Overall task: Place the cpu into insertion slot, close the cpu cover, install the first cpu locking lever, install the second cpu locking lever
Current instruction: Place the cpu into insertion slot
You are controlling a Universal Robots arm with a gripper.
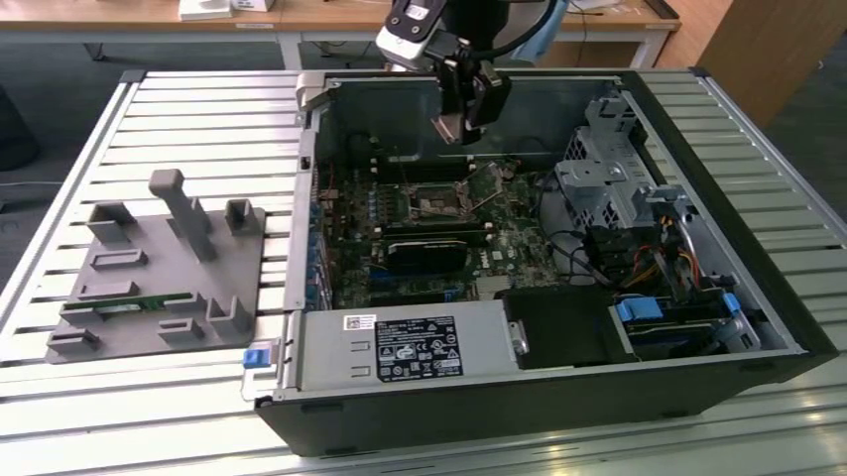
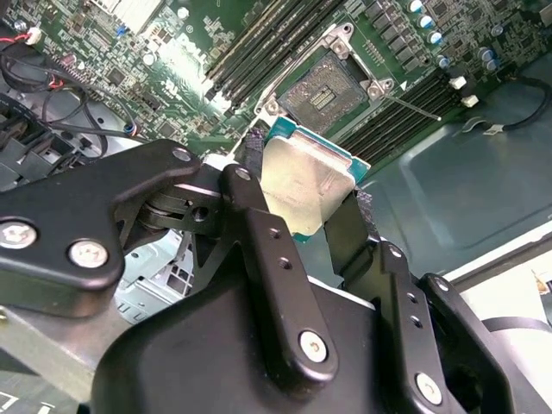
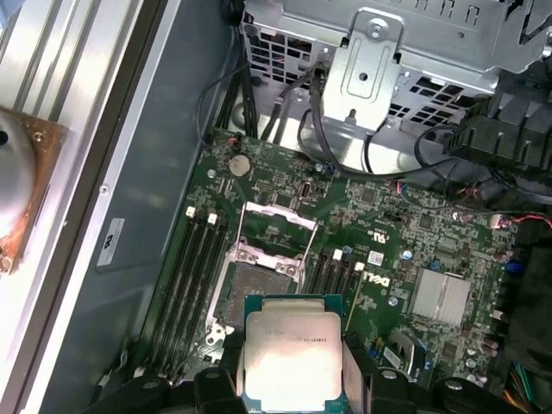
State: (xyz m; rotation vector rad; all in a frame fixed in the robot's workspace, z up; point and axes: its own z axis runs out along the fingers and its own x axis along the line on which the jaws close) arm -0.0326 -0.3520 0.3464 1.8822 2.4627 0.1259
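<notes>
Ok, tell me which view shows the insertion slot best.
The second wrist view: the insertion slot lies whole and unobstructed, dark centre exposed, beyond the cpu. In the first wrist view the cpu covers part of it. In the exterior view it is just a small dark square.

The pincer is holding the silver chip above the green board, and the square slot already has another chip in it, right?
Not quite. The insertion slot is empty: the second wrist view shows its bare dark centre. The rest is right: the pincer grips the cpu above the green motherboard.
</notes>
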